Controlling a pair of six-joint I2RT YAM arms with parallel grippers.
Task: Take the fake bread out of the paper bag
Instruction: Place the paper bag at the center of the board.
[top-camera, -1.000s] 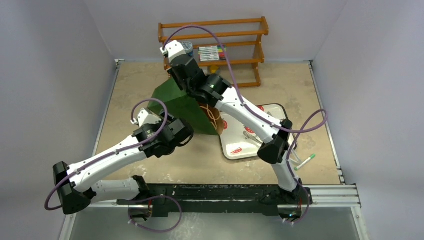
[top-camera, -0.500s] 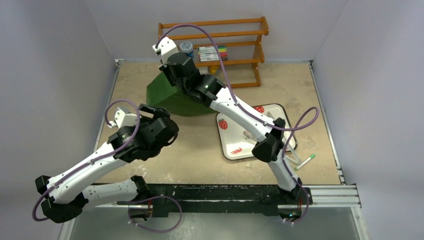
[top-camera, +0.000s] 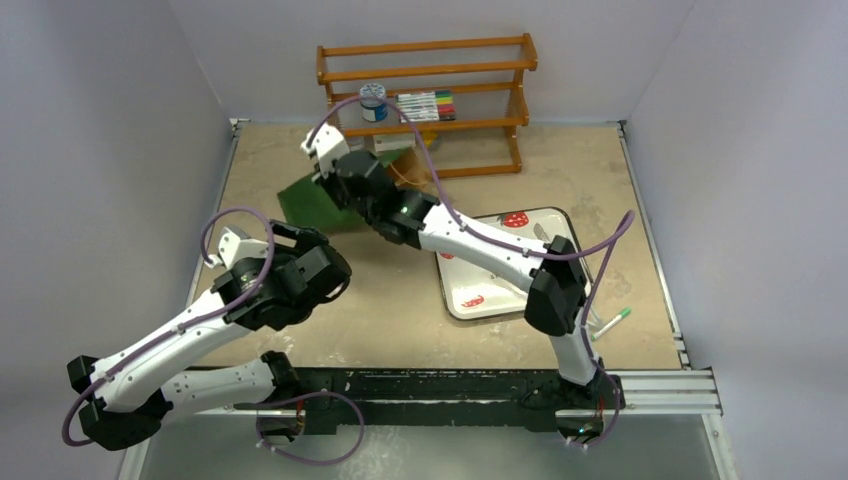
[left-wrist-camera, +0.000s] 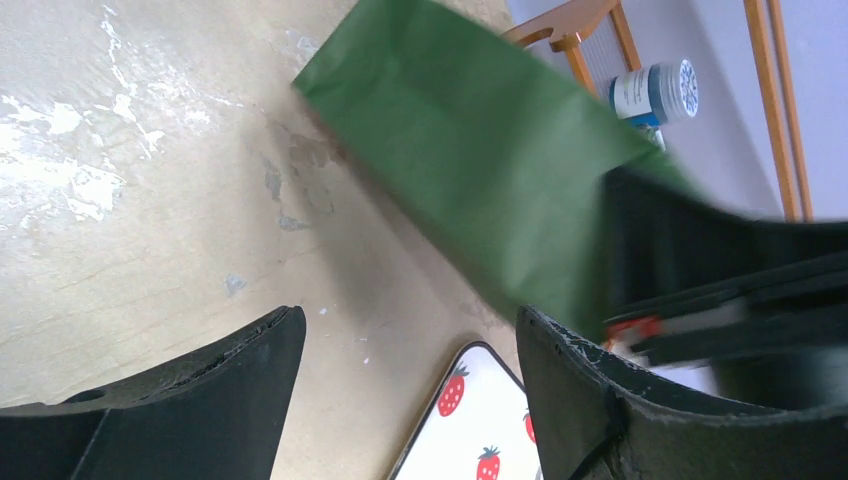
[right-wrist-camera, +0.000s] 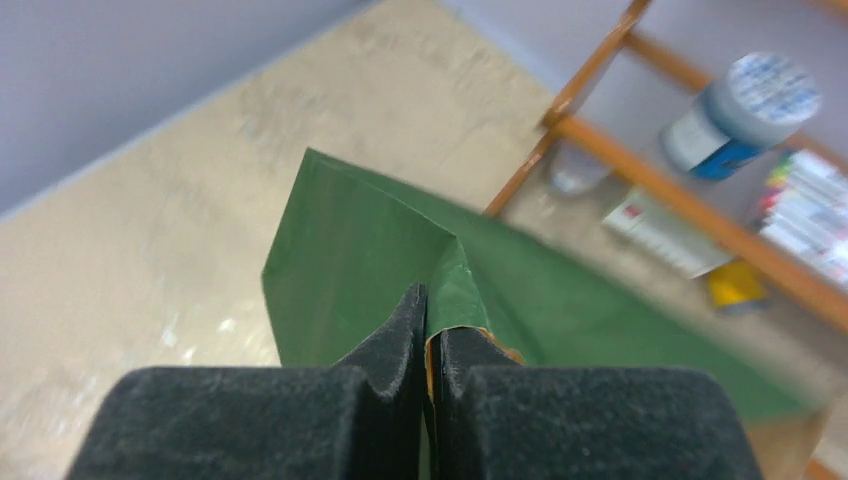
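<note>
The dark green paper bag (top-camera: 303, 205) lies tilted at the back left of the table, with a bit of brown inside and tan string (top-camera: 405, 168) showing near the rack. My right gripper (top-camera: 332, 192) is shut on a folded edge of the bag (right-wrist-camera: 340, 260); its fingertips (right-wrist-camera: 405, 320) pinch green paper with a brown lining. My left gripper (top-camera: 325, 268) is open and empty, in front of the bag and apart from it. The bag also shows in the left wrist view (left-wrist-camera: 480, 170). No fake bread is in view.
A white strawberry tray (top-camera: 520, 225) lies right of centre, under the right arm, and also shows in the left wrist view (left-wrist-camera: 470, 420). An orange wooden rack (top-camera: 430, 90) at the back holds a blue-and-white jar (top-camera: 373, 100) and markers (top-camera: 420, 104). A green-capped pen (top-camera: 608, 323) lies at the right.
My right gripper has dragged the bag a little left, and the bag now looks flatter. The brown piece seen at the bag's mouth still shows. My left arm drew back left.
</note>
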